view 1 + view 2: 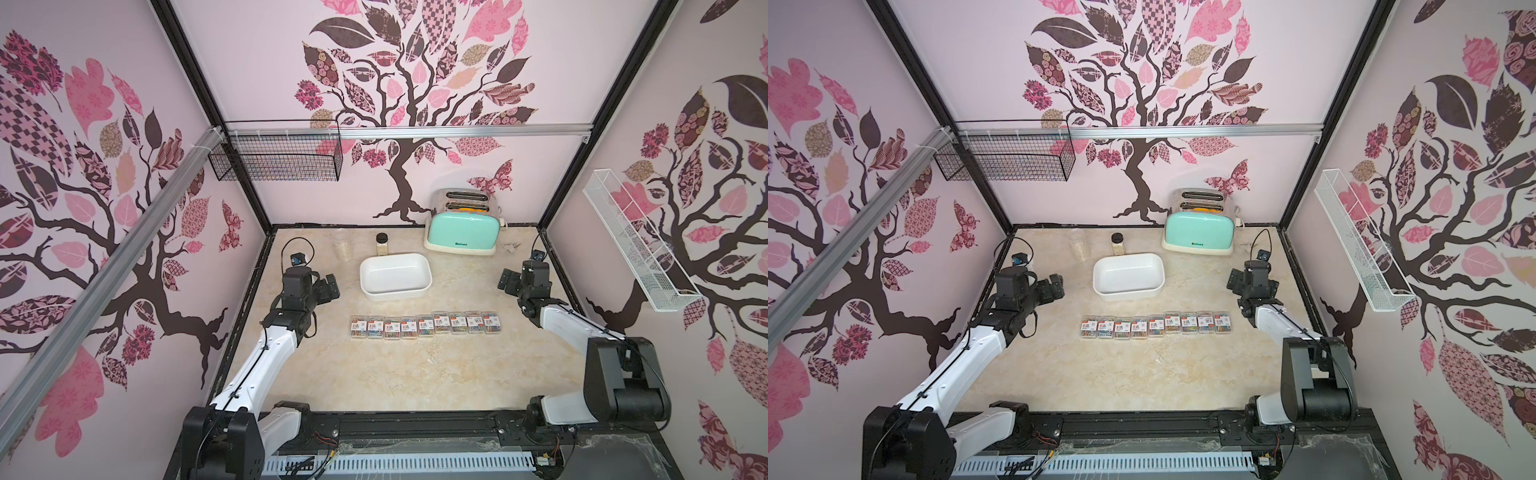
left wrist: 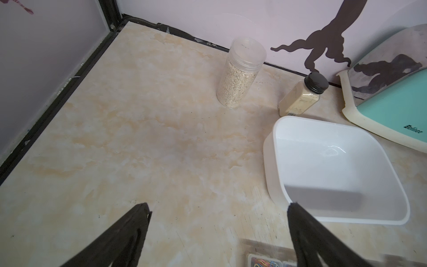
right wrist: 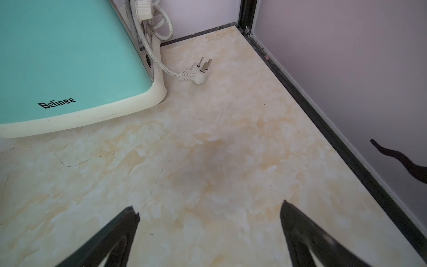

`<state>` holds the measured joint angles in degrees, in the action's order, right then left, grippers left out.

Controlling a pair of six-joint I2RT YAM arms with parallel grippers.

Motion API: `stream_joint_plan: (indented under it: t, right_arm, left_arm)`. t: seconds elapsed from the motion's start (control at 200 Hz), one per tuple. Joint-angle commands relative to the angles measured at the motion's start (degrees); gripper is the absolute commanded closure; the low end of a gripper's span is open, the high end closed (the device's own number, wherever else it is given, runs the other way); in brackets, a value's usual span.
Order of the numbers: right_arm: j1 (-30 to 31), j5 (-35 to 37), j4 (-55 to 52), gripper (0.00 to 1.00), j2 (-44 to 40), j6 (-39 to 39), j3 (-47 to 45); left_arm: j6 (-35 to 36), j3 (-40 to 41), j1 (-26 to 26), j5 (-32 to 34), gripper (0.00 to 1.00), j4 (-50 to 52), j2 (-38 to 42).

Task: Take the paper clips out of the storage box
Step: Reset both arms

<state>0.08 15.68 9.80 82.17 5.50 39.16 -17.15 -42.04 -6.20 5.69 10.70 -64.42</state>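
Room: pink tree-print walls, marble-look table (image 1: 374, 374).
L gripper (image 1: 330, 286): stood open, gripped nothing, nr left edge.
Box (image 1: 395, 293): sat mid-table, just behind clips.
Clips (image 1: 426, 325): nine lay in a row on table, outside box.
Toaster (image 1: 461, 230): at back wall, right of box.
R gripper (image 1: 508, 282): stood open, gripped nothing, nr right edge.
Free room: wide strip in front of clips.

Read "Belinee" in black letters low on the mint-green side of the toaster (image 3: 69, 57), just above its cream base, in both wrist views. Made out the same brand, much smaller, in both top views. Saw white, red-marked labels on the paper clips (image 1: 424, 325), print too small to read. Likewise unreadable: label on the black-capped bottle (image 2: 298, 101).
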Motion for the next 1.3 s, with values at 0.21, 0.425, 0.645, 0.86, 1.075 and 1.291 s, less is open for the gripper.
stream_joint_plan:
  t: [0.21, 0.425, 0.645, 0.86, 1.075, 1.291]
  right_arm:
    - [-0.25, -4.22, 27.88, 0.01, 2.82, -3.56, -12.06]
    - [0.52, -10.33, 39.82, 0.00, 6.83, -7.18, -16.24]
    - [0.54, -10.33, 37.34, 0.00, 6.45, -7.17, -15.43]
    - [0.55, -10.40, 37.55, 0.00, 6.42, -7.21, -15.51]
    - [0.54, -10.37, 37.53, 0.00, 6.43, -7.17, -15.45]
    - [0.54, -10.34, 37.57, 0.01, 6.42, -7.17, -15.49]
  left_arm:
    - [4.48, 1.90, 2.01, -0.13, 0.02, -8.86, -1.05]
    - [5.59, 5.32, 5.70, -1.59, 0.02, -13.95, -2.19]
    - [6.73, 9.84, 8.41, -1.18, 0.02, -22.23, -4.00]
    - [8.20, 12.29, 11.91, -0.98, 0.02, -30.07, -8.54]
    - [7.97, 15.24, 14.27, -2.83, 0.02, -43.96, -17.21]
    - [8.24, 15.55, 14.76, -6.48, 0.02, -48.35, -20.28]
